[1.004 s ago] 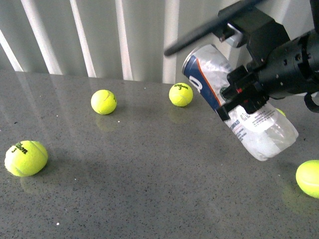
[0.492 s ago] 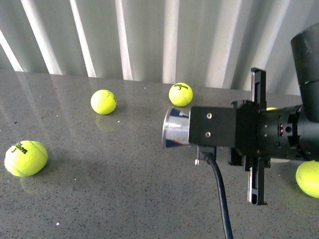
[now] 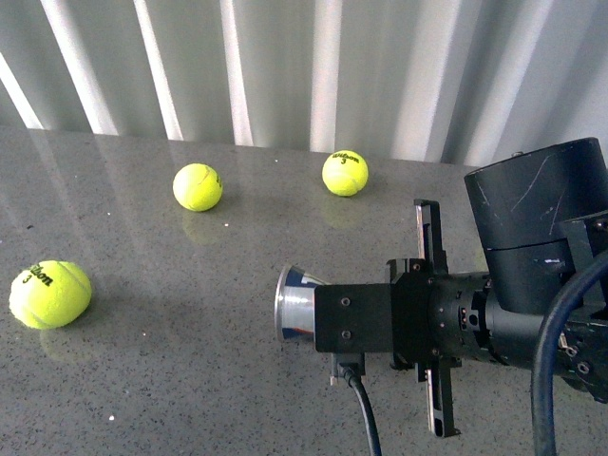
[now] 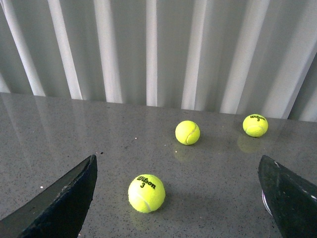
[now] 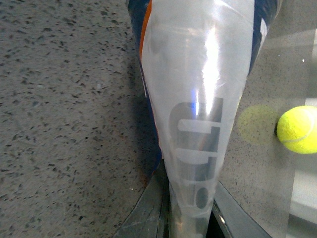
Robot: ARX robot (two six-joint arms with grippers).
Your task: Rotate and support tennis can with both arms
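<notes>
the tennis can (image 5: 193, 89) is a clear plastic tube, glossy and creased, with a navy and orange band and a faint grey letter showing through the wall. its walls are pinched in to a narrow waist where the right gripper (image 5: 190, 213) clamps it from both sides, with a dark finger (image 5: 141, 220) pressed on each flank. from the front, only the can's flared silver rim (image 3: 296, 304) sticks out past the fingers. the tube lies about level, close over the speckled, shiny grey table (image 3: 190, 380); i cannot tell whether it touches.

beyond the clamped fingers and off to one side, a fuzzy yellow-green tennis ball (image 5: 298, 130) sits on the table, apart from the can. three more balls (image 3: 49, 294) (image 3: 198, 186) (image 3: 345, 173) lie well clear of the rim's end, before a ribbed white wall (image 3: 285, 66). a square black camera block (image 3: 351, 318) hides most of the tube from the front.

the right arm (image 3: 532, 218) reaches in low and level, wrist rolled so the gripper's bar stands upright, with a thick cable (image 3: 556, 370) looping beside it. the left gripper (image 4: 177, 161) is spread wide with nothing between its matte black fingers (image 4: 64, 203); the balls lie on the table ahead of them.
</notes>
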